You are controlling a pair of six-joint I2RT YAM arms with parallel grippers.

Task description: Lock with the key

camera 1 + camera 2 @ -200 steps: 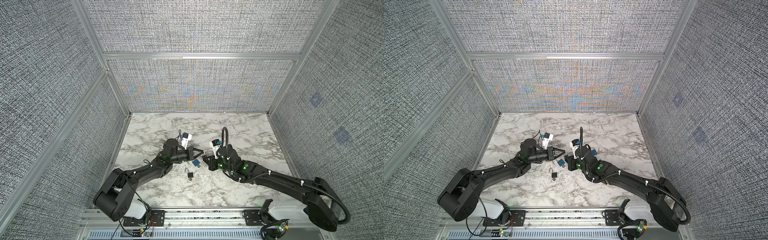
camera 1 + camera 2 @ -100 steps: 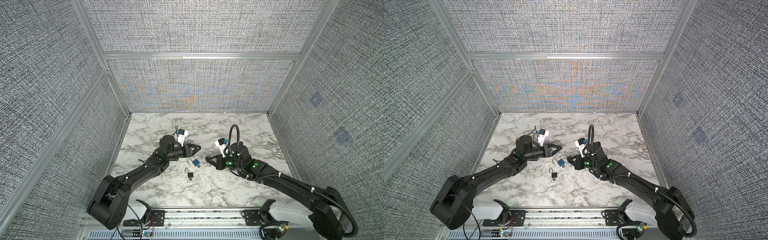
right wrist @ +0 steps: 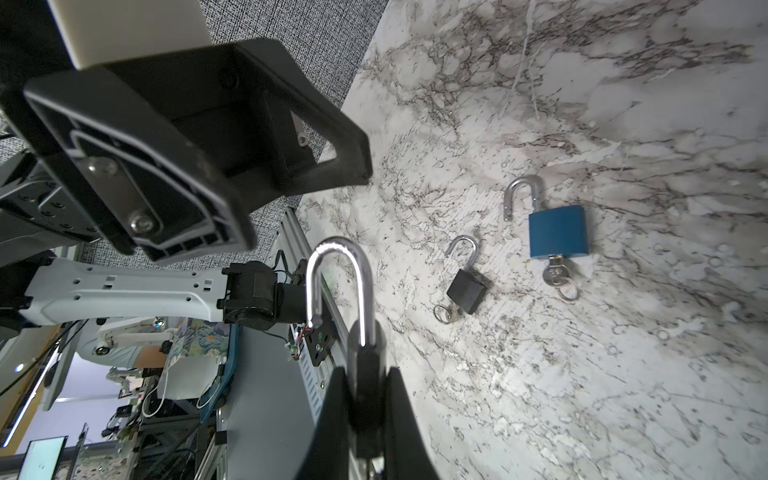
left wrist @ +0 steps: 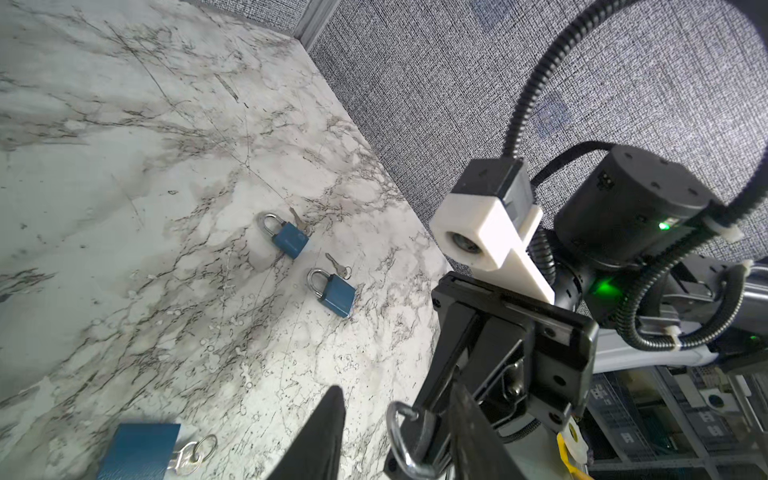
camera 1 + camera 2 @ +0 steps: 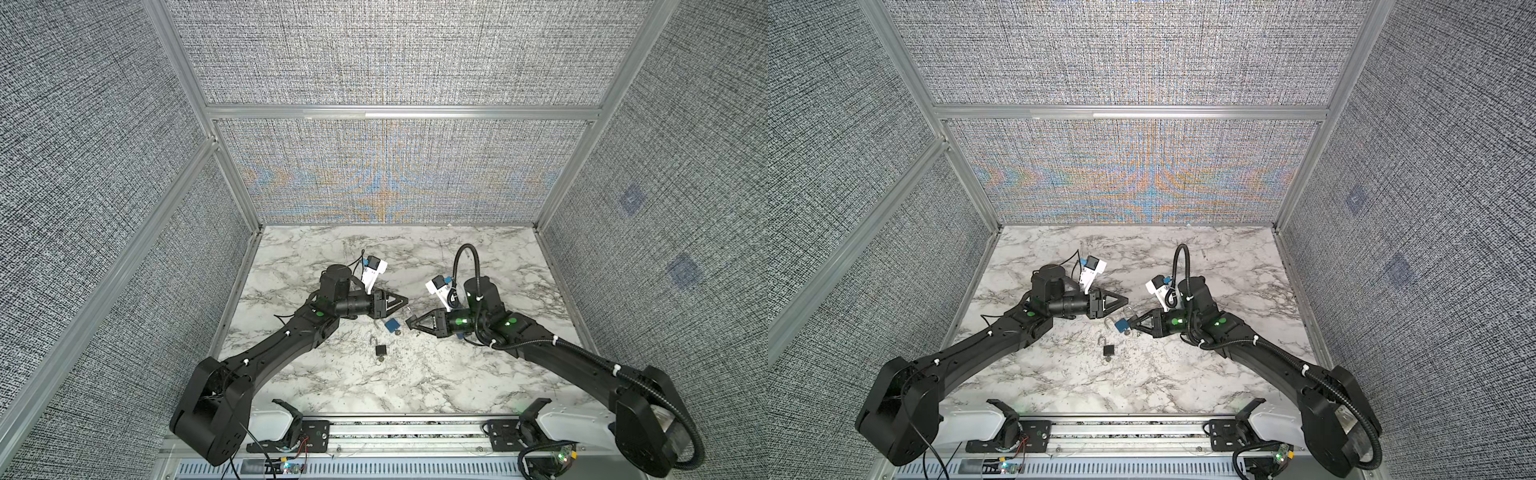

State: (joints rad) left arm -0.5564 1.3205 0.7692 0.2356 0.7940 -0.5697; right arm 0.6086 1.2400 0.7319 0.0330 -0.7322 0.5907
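1. Grey fabric cell [image 5: 395,62], marble table [image 5: 415,386]; both arms reach in low and their tips nearly meet mid-table in both top views
2. Right gripper [image 5: 411,322]: jaws narrow, clamped on the body of the held lock [image 3: 366,299], which is lifted off the table with its shackle [image 3: 338,249] pointing toward the other arm
3. Left gripper [image 5: 405,301]: jaws part-way apart, nothing in them, just beside the shackle; contact can't be told
4. The shackle looks open: in the right wrist view one leg ends free above the body. The jaws hide the body, so I can't tell whether a key sits in it
5. On the table near the tips:
   - blue lock [image 3: 557,232], shackle open, key [image 3: 555,270] in it
   - black lock [image 3: 466,291], shackle open, key ring at its base
   - far blue lock [image 4: 291,242] and its neighbour [image 4: 336,293], shackles shut, seen only in the left wrist view
6. Step, as I judge it: shutting the held lock. To do it well:
   - the right grip stays firm and doesn't twist
   - swing the free leg over its hole first
   - set a left finger flat on the shackle crown, in line with the legs
   - push straight along the legs until it seats, then deal with the key
7. Risk: an off-axis push could spin the shackle or slide the lock out of that narrow pinch
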